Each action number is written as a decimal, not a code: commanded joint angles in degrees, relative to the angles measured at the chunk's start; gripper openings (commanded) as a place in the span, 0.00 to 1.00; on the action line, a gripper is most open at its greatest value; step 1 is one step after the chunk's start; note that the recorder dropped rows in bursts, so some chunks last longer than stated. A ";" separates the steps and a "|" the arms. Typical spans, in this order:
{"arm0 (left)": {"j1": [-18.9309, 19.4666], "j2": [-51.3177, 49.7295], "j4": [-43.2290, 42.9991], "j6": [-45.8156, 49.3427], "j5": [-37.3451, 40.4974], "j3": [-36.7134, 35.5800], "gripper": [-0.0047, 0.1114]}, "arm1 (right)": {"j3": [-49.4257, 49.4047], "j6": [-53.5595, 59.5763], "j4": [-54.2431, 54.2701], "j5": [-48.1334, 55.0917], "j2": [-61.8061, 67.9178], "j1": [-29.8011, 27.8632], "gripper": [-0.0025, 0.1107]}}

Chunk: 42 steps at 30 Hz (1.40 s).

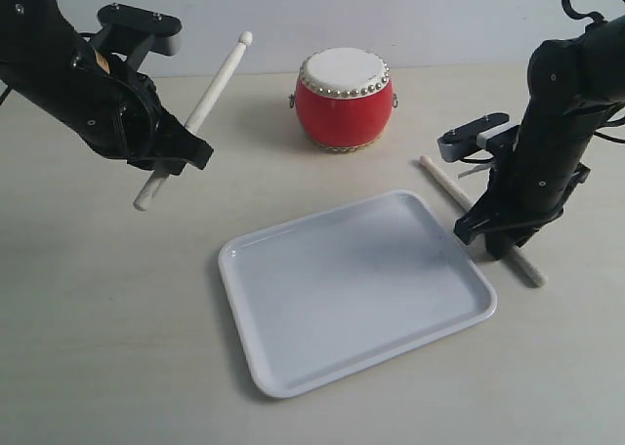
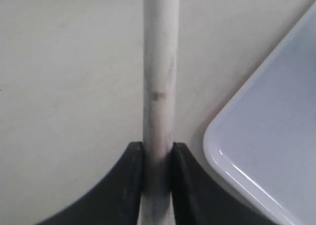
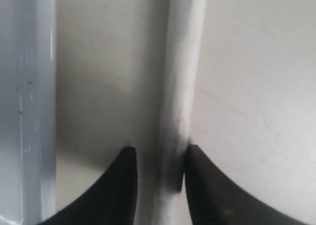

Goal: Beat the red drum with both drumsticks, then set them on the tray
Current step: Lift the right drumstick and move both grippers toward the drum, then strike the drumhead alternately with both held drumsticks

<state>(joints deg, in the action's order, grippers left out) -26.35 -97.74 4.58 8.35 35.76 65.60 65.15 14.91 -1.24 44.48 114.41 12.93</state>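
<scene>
Exterior view, with two wrist close-ups. One small barrel-shaped drum with a glossy red body and cream skin top stands upright at the upper centre of the frame on the pale beige table. It is well apart from both arms. One flat rectangular white plastic tray with rounded corners and a low rim lies at the lower centre, with a strip of bare table between its far rim and the drum.

There are two pale wooden drumsticks. The raised drumstick is at the upper left, tilted, with its rounded tip pointing towards the top of the frame. The left tool is clenched on its shaft, and the wrist close-up shows both black fingers pressed against the wood. The lying drumstick rests on the table just beside the tray's right edge.

The right tool straddles the lying drumstick unclenched: one finger touches the shaft and the other stands off with a visible gap.

Open table lies along the left and bottom edges of the frame and at the lower right corner.
</scene>
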 commanded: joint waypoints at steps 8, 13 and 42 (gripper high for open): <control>-0.34 0.43 0.52 0.20 0.49 -0.10 0.04 | -0.08 -6.42 -0.85 -0.31 -2.89 -0.07 0.02; -0.34 0.43 0.52 0.84 0.53 -0.10 0.04 | 4.05 -6.29 -0.75 2.67 -10.28 -0.07 0.02; -3.57 -17.38 0.16 4.76 14.31 31.52 0.04 | 26.62 8.70 13.70 12.82 -3.37 0.43 0.02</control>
<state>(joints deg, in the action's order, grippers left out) -29.86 -116.37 4.88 13.06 46.65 93.78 91.20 24.52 12.56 58.88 109.93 13.23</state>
